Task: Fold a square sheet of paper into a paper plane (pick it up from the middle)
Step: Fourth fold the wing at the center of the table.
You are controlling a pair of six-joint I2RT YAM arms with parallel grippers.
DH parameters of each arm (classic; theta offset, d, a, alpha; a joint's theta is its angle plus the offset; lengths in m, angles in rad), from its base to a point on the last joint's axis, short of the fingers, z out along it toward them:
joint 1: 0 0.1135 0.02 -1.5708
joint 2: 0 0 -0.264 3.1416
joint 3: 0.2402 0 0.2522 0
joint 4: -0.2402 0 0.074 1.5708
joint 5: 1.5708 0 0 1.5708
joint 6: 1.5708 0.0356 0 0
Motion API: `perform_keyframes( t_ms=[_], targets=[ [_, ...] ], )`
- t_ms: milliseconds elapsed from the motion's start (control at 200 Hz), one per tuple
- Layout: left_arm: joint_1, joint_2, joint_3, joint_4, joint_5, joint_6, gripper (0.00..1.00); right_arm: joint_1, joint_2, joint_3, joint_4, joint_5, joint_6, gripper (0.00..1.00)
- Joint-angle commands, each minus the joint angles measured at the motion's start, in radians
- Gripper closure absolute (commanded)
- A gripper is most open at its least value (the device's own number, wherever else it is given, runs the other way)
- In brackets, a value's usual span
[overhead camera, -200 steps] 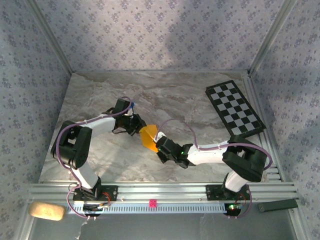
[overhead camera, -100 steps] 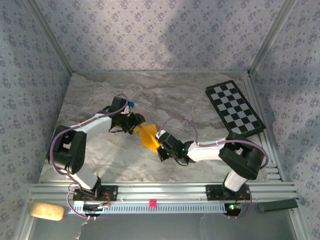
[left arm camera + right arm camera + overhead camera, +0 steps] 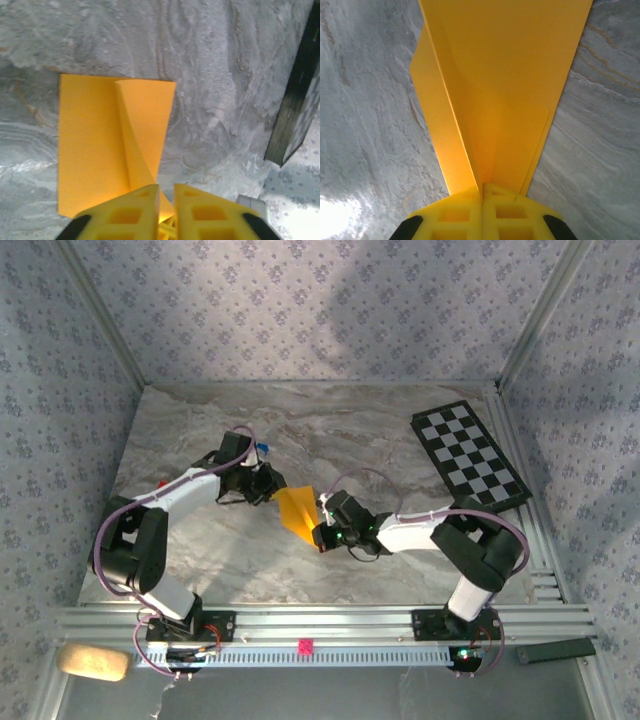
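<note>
Near the middle of the marble-patterned table (image 3: 240, 560), slightly toward its near edge, the creased orange-yellow sheet of paper (image 3: 295, 508) sits between the two grippers, with a raised fold running along it. The left gripper (image 3: 166, 192) reaches toward it from the left side; its yellow fingers (image 3: 125, 215) stand almost together, and the end of the fold is only seen through the narrow slit between them. The right gripper (image 3: 481, 189) is fully closed on the opposite end of the crease, and the paper fans out from its jaws. A checkered board (image 3: 468, 455) lies well apart, by the far right corner
</note>
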Motion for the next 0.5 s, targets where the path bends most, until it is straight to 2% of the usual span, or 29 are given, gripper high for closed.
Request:
perform_keyframes(
  t_ms=[0,165,495],
  targets=[
    [-0.01,0.024,-0.007,0.048,0.076,0.021,0.92,-0.022,0.023,-0.034,0.053,-0.091,0.089,0.99],
    [-0.055,0.084,0.014,0.049,0.095,0.025,0.97,-0.046,0.0,-0.1,0.148,-0.102,0.145,0.99],
    [-0.101,0.144,0.03,0.054,0.031,-0.012,1.0,-0.083,-0.007,-0.202,0.301,-0.111,0.241,0.99]
  ],
)
